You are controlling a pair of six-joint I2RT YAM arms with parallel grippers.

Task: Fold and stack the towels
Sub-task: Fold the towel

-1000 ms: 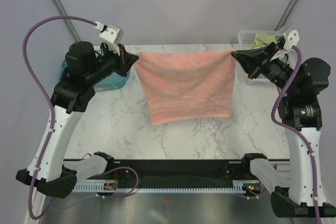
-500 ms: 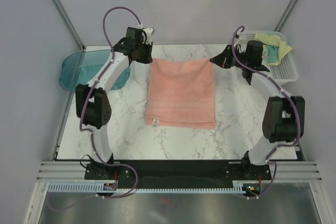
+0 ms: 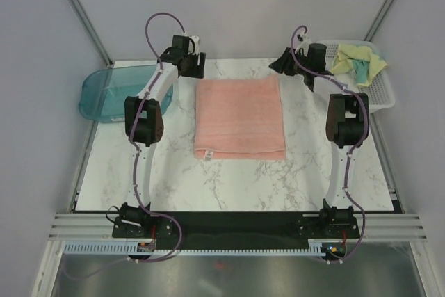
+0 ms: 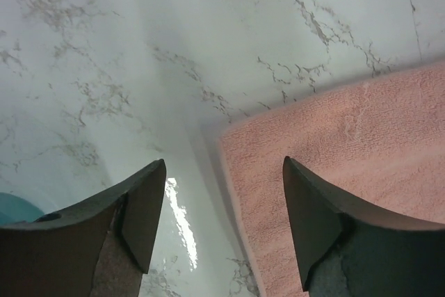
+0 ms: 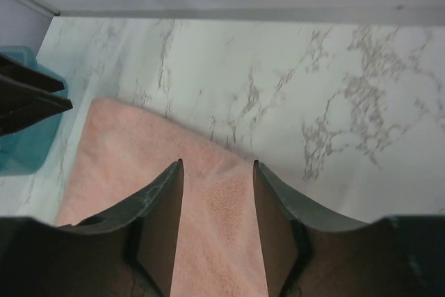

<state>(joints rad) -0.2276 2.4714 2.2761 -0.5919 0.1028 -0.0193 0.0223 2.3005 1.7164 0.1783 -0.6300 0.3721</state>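
A salmon-pink towel (image 3: 240, 116) lies flat on the marble table as a folded rectangle, with a small tag (image 3: 207, 152) at its near left corner. My left gripper (image 3: 195, 69) hovers at the far left corner; in the left wrist view its jaws stand wide apart (image 4: 222, 165) over the towel's edge (image 4: 334, 158), holding nothing. At the far right corner my right gripper (image 3: 279, 64) is open (image 5: 217, 165), and the towel's corner (image 5: 139, 151) lies below between its fingers. A pale yellow and teal towel (image 3: 358, 60) sits crumpled in the basket.
A white mesh basket (image 3: 381, 94) stands at the back right edge. A teal translucent tray (image 3: 104, 92) sits at the back left, also seen in the right wrist view (image 5: 21, 137). Grey walls close in the table behind and at both sides.
The towel, hanging stretched between both shut grippers a second ago, was carried back and laid flat. Both grippers have opened and let go of its far corners.
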